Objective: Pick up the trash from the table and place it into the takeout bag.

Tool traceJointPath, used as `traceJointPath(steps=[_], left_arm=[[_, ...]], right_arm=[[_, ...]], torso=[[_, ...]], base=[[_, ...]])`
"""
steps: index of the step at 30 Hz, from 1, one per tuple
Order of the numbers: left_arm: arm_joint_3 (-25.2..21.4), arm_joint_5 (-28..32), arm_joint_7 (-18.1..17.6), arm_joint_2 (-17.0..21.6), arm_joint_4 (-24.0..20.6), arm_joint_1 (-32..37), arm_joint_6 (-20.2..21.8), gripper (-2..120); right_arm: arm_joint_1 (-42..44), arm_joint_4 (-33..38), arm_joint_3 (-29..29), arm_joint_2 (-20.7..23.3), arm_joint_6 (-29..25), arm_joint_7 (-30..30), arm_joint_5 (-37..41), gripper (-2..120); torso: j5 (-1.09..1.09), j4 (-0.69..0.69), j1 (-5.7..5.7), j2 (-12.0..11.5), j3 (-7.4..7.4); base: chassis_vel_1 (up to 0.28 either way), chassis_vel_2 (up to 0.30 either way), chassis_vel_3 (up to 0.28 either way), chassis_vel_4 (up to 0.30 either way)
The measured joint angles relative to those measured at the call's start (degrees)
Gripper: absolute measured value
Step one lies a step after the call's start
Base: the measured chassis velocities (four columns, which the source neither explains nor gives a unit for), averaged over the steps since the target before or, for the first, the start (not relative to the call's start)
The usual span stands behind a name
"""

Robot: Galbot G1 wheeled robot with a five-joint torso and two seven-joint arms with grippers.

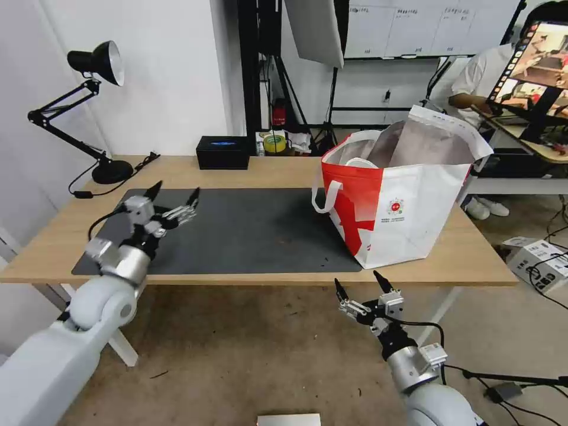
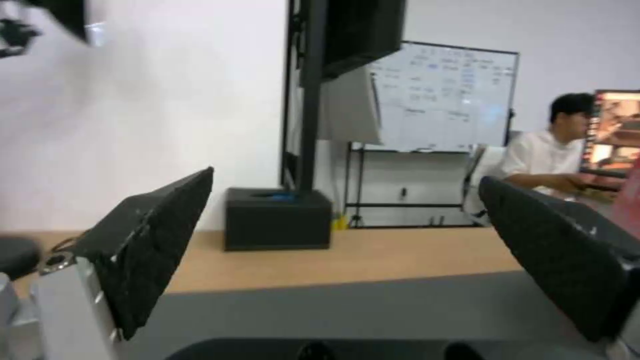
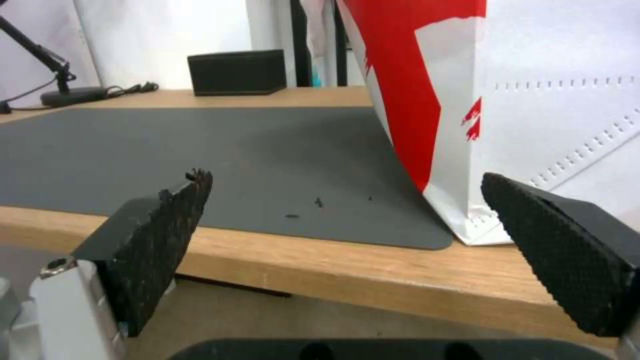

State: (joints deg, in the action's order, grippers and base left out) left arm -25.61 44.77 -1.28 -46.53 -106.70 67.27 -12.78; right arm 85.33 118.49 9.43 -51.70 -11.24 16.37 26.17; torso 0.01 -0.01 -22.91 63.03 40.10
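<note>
Jaws of the right gripper [image 1: 365,286] stand wide and empty, hanging slightly above and in front of the surface's [image 1: 414,269] near edge, at about 5 o'clock in the head view. From them the takeout bag [image 1: 408,204] lies at roughly 1 o'clock, near, its bottom corner just beyond the mat's [image 1: 248,231] rounded corner, as the right wrist view shows [image 3: 553,115]. This arm is the nearer one to the bag.

Over the mat's left part, at about 9 o'clock, the left gripper [image 1: 175,196] hovers with its jaws also spread wide and nothing between them. They point toward the back of the surface, where the small black box [image 2: 277,218] sits at about 1 to 2 o'clock from them.

No trash can be seen on the mat or the bare wood; only a few dark specks [image 3: 319,202] lie near the mat's front edge. The bag stands upright at the surface's right end, mouth open, foil lining [image 1: 414,142] showing; what it holds cannot be told. Judging from this, the clearing looks done or nearly so, with no object lying between either pair of jaws to grasp.

Farthest back, the black desk lamp [image 1: 94,112] stands at 10 o'clock.
</note>
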Motion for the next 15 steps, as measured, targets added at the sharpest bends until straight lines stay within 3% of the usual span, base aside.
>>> traceJointPath(steps=[7,15], left_arm=[[-6.6,-5.1,1.3,-3.2,1.2,10.2,-4.2,100],[-8.6,-6.8,2.4,-4.9,3.2,15.4,-7.1,100]], right_arm=[[0.0,0.0,0.0,0.0,0.0,0.0,0.0,100],[0.0,0.0,0.0,0.0,0.0,0.0,0.0,100]], torso=[[-0.02,0.01,0.0,0.0,0.0],[-0.01,0.01,0.0,0.0,0.0]], base=[[0.0,0.0,0.0,0.0],[0.0,0.0,0.0,0.0]])
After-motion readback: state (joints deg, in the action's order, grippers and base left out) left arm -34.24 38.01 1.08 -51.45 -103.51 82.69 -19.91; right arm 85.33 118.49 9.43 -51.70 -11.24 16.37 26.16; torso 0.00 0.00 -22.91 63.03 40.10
